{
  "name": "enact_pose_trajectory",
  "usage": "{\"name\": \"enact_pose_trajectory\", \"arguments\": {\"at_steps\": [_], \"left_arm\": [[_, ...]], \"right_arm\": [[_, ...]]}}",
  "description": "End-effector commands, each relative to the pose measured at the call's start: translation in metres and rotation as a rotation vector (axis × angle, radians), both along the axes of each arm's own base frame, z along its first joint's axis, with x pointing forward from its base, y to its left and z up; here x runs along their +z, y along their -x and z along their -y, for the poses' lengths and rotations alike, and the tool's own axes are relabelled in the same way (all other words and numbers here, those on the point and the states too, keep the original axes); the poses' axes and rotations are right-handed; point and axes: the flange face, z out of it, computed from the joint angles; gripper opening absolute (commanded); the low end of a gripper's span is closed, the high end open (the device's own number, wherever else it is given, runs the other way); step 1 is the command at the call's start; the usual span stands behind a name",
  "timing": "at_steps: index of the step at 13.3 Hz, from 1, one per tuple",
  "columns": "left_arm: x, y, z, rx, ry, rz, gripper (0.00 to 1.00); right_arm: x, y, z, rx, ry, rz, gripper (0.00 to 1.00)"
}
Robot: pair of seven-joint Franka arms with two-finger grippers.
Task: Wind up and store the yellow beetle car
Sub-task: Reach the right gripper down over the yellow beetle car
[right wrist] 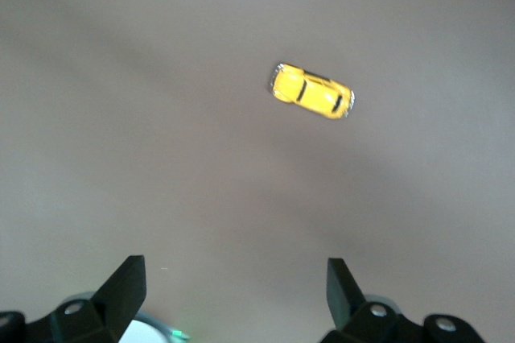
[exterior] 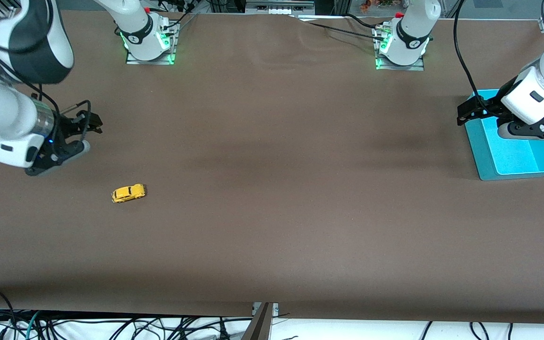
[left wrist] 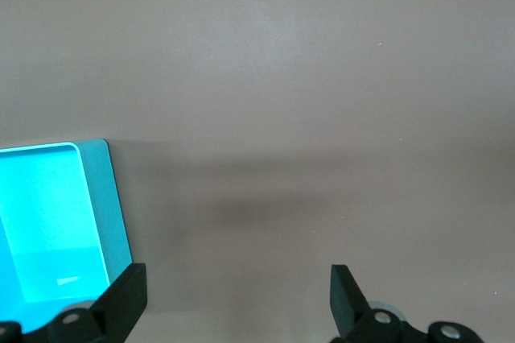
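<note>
Car upright on worktop, untouched; right hand spread above, poised to grasp; left hand spread, waiting over tray.

Both arms held high over the bench, hands empty.

The right arm reached out from its base toward its own end of the bench, wrist bent down, and its hand hung high above the surface with the two dark fingers spread wide and nothing between them. The left arm did likewise at its end of the bench; the left hand hovered high, its fingers also standing fully apart and holding nothing.
</note>
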Motion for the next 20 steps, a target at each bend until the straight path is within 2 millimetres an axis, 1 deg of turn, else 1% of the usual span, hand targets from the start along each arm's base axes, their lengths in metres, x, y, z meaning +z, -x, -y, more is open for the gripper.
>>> {"name": "enact_pose_trajectory", "arguments": {"at_steps": [1,3,7,8,9,11,16,20], "left_arm": [[0.003,0.004,-0.001,0.004,0.014,-0.003,1.00],[0.003,0.004,-0.002,0.006,0.014,-0.003,1.00],[0.002,0.003,-0.003,0.007,0.014,-0.002,1.00],[0.001,0.003,-0.003,0.009,0.014,-0.002,1.00],[0.002,0.003,-0.003,0.009,0.014,0.001,1.00],[0.002,0.003,-0.002,0.009,0.015,0.001,1.00],[0.003,0.004,-0.002,0.008,0.015,0.003,1.00],[0.003,0.004,-0.002,0.008,0.015,0.003,1.00]], "right_arm": [[-0.038,-0.013,0.006,0.203,-0.036,-0.032,0.99],[-0.067,-0.018,0.007,0.348,-0.071,-0.014,0.99],[-0.135,-0.025,0.026,0.639,-0.132,0.014,0.99],[-0.148,-0.026,0.030,0.701,-0.142,0.024,0.99],[-0.162,-0.027,0.038,0.744,-0.149,0.033,0.99],[-0.185,-0.027,0.039,0.847,-0.155,0.055,0.99],[-0.232,-0.021,0.037,0.997,-0.154,0.102,0.99],[-0.253,-0.021,0.036,1.066,-0.151,0.119,0.99]]}}
